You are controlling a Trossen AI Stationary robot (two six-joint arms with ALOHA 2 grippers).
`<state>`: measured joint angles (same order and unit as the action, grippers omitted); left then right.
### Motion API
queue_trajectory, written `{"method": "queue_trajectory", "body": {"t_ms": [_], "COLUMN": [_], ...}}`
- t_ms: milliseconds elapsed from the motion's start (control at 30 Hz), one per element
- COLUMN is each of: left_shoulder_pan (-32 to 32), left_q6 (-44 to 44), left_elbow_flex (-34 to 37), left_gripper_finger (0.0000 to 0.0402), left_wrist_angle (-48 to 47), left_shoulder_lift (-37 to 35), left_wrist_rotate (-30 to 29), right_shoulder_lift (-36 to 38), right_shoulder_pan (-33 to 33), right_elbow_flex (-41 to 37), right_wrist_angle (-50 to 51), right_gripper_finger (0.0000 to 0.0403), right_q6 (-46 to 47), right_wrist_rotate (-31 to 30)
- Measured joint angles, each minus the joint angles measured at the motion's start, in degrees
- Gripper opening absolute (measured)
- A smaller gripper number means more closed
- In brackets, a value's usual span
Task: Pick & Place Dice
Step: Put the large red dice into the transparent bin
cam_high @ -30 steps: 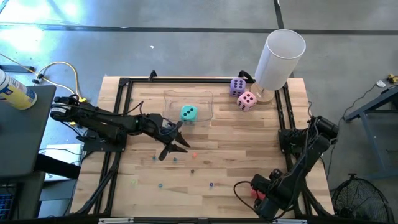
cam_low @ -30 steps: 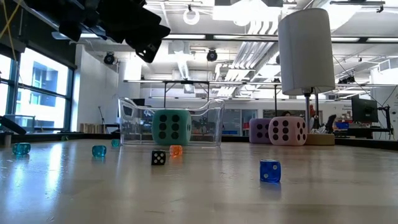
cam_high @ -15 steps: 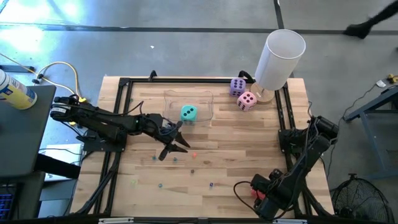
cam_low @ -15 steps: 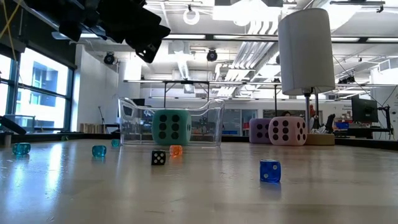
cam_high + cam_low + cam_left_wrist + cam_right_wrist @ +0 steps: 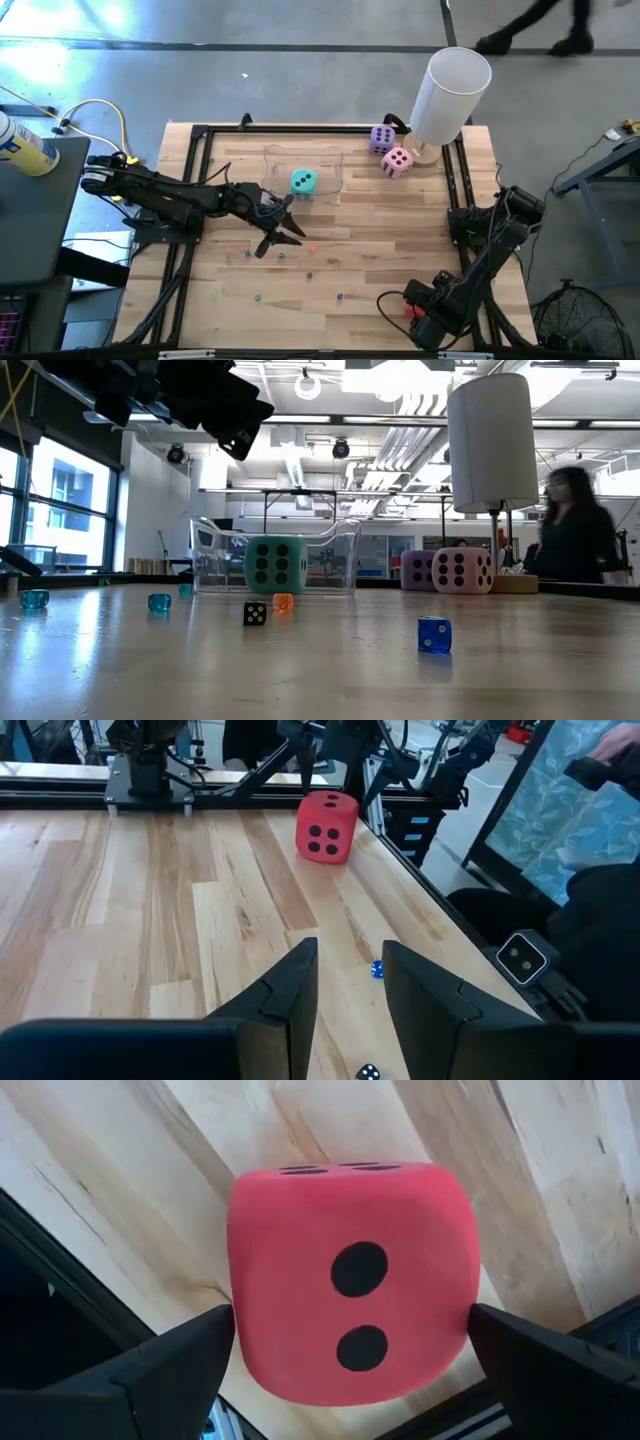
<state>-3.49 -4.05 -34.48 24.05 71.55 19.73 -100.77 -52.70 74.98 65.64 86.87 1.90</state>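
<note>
The teal-green die (image 5: 303,181) (image 5: 275,565) sits inside a clear container (image 5: 272,160). The purple die (image 5: 381,139) and the pink die (image 5: 397,162) rest on the table side by side near the far right corner. The red die (image 5: 408,303) (image 5: 326,826) rests on the table at the near edge. My right gripper (image 5: 350,1315) is open over it, one finger at each of two opposite sides. My left gripper (image 5: 282,244) (image 5: 347,948) hangs open above the table's middle, just on the near side of the container, holding nothing. My right gripper comes down on the red die (image 5: 350,1280) from above, with one fingertip (image 5: 215,1330) at one side and the other at the opposite side. I cannot tell whether the fingertips touch it. The die's walls show no dent, and it rests on the table.
A tall white cylinder (image 5: 450,92) stands at the far right corner beside the purple and pink dice. Several tiny dice lie scattered on the middle of the table, among them a black one (image 5: 255,613), an orange one (image 5: 283,601) and a blue one (image 5: 433,634). A person (image 5: 575,535) is beyond the far edge.
Both arms and all dice have kept still. A person has walked into view beyond the table's far right corner.
</note>
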Motion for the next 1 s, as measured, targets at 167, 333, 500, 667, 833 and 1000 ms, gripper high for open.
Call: {"method": "queue_trajectory", "body": {"t_ms": [167, 333, 500, 667, 833, 1000], "left_shoulder_pan": [0.0, 0.0, 0.0, 0.0, 0.0, 0.0], "left_q6": [0.2, -0.3, -0.3, -0.3, -0.3, -0.3], "left_elbow_flex": [0.0, 0.0, 0.0, 0.0, 0.0, 0.0], "left_gripper_finger": [0.0110, 0.0110, 0.0110, 0.0110, 0.0110, 0.0110], "left_wrist_angle": [0.0, 0.0, 0.0, 0.0, 0.0, 0.0], "left_shoulder_lift": [0.0, 0.0, 0.0, 0.0, 0.0, 0.0], "left_wrist_rotate": [0.0, 0.0, 0.0, 0.0, 0.0, 0.0], "right_shoulder_lift": [0.0, -0.3, -0.4, -0.7, -0.7, -0.9], "right_shoulder_pan": [0.6, 1.1, 1.7, 2.0, 2.5, 2.5], "right_elbow_flex": [0.0, -0.1, -3.6, -6.3, -9.4, -11.7], "right_wrist_angle": [-0.3, -1.4, -4.6, -9.7, -14.8, -18.8], "right_gripper_finger": [0.0392, 0.0392, 0.0392, 0.0393, 0.0393, 0.0392], "right_q6": [-0.2, -1.5, -2.1, -2.8, -3.8, -4.3], "right_wrist_rotate": [0.0, -0.3, 1.6, 2.7, 2.8, 2.2]}}
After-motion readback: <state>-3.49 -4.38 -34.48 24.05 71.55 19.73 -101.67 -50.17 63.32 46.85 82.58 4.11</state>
